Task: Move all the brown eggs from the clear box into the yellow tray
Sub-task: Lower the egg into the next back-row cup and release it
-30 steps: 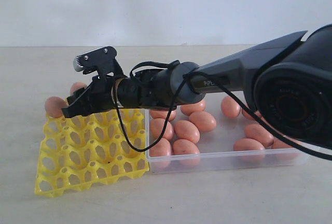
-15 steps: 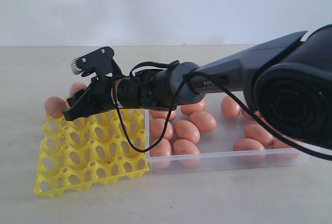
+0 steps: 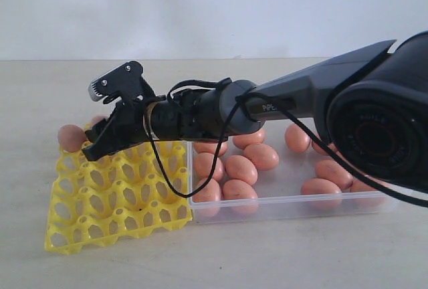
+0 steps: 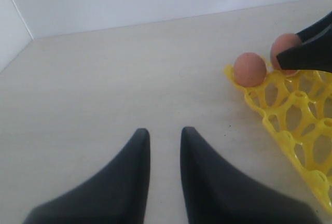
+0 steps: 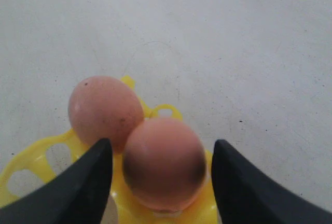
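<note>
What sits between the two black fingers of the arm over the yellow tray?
A brown egg seated in the yellow tray, a thin gap either side inside the right end effector. The right wrist view shows it.

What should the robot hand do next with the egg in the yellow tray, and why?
Probably lift the right gripper up and away: its fingers seem apart from the egg, which already sits in the yellow tray beside another egg.

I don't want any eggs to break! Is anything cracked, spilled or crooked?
Nothing stands out. The brown eggs look whole, both in the yellow tray and in the clear box. Nothing has spilled, and the tray sits flat.
</note>
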You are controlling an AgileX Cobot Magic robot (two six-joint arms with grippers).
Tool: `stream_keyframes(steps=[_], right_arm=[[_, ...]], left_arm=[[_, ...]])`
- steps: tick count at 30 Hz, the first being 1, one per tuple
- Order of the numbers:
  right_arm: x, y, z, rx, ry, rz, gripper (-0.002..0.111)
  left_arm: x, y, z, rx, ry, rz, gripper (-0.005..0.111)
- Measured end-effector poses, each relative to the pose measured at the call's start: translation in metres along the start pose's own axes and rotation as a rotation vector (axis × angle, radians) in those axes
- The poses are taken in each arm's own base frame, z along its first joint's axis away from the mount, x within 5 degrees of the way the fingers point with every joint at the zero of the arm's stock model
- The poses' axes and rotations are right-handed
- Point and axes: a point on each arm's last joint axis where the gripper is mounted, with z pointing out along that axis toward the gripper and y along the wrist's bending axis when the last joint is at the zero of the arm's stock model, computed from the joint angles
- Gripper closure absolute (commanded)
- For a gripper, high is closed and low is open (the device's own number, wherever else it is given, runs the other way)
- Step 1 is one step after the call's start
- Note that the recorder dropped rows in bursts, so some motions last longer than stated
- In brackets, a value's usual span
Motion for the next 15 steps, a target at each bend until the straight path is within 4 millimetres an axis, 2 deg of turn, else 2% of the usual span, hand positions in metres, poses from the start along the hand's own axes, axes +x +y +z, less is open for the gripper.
stream_keyframes(steps=[8,9,10,11,12,13,14,15], right_arm=[[-0.001,0.0,-0.001,-0.003,0.0,-0.014,0.052],[-0.005,0.001,-0.002,-0.001,-0.006,-0.018,0.06],[-0.018,0.001,-0.009,0.007,-0.029,-0.015,0.067],[-0.03,0.002,-0.015,0.012,-0.051,-0.006,0.085],[-0.057,0.004,-0.031,0.022,-0.1,0.025,0.095],[-0.074,0.006,-0.043,0.028,-0.129,0.041,0.108],[-0.104,0.011,-0.065,0.052,-0.164,0.049,0.108],[-0.119,0.016,-0.078,0.07,-0.181,0.036,0.108]], left_arm=[[0.0,0.0,0.0,0.0,0.0,0.0,0.085],[0.0,0.0,0.0,0.0,0.0,0.0,0.085],[0.0,0.0,0.0,0.0,0.0,0.0,0.085],[0.0,0.0,0.0,0.0,0.0,0.0,0.085],[0.0,0.0,0.0,0.0,0.0,0.0,0.085],[0.0,0.0,0.0,0.0,0.0,0.0,0.085],[0.0,0.0,0.0,0.0,0.0,0.0,0.085],[0.0,0.0,0.0,0.0,0.0,0.0,0.085]])
